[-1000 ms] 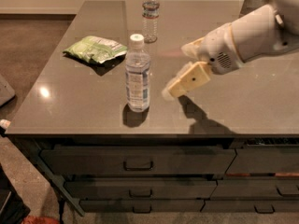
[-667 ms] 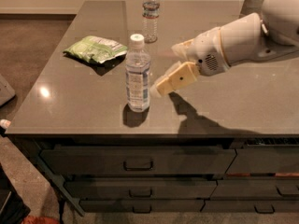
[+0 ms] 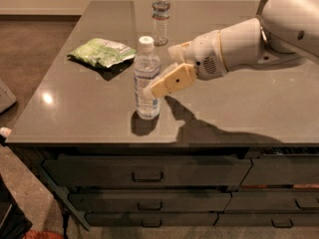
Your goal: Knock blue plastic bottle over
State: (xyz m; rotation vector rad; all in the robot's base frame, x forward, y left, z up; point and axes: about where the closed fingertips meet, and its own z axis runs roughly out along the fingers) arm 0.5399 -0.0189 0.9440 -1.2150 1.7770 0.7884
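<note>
While the blue plastic bottle [image 3: 145, 66] stands upright on its base near the front edge of the grey table [image 3: 75, 108], the gripper [image 3: 167, 81] hangs just beside it, reaching in from the picture's right. From the camera view, the gripper's tan tip overlaps the front of the bottle at about the height of the blue-and-white label [image 3: 143, 77], but no contact is evident. Whether the gripper is spread or closed cannot be told from this angle, and nothing is clamped in it. The white arm [image 3: 244, 44] behind it slants up and away toward the upper right corner, above the table top.

The bottle's white cap [image 3: 146, 41] is on, and a short dark shadow [image 3: 141, 124] falls in front of its base. A longer shadow of the arm runs across the table to the right of it.

Farther back, well apart from the gripper, a slimmer bottle [image 3: 160, 16] stands upright near the far edge. A green bag [image 3: 102, 52] lies flat to the left, between the two bottles in depth and touching neither.

Below the table top the front shows rows of dark drawers [image 3: 199, 171] with thin handles. Brown carpet [image 3: 30, 44] covers the floor to the left
</note>
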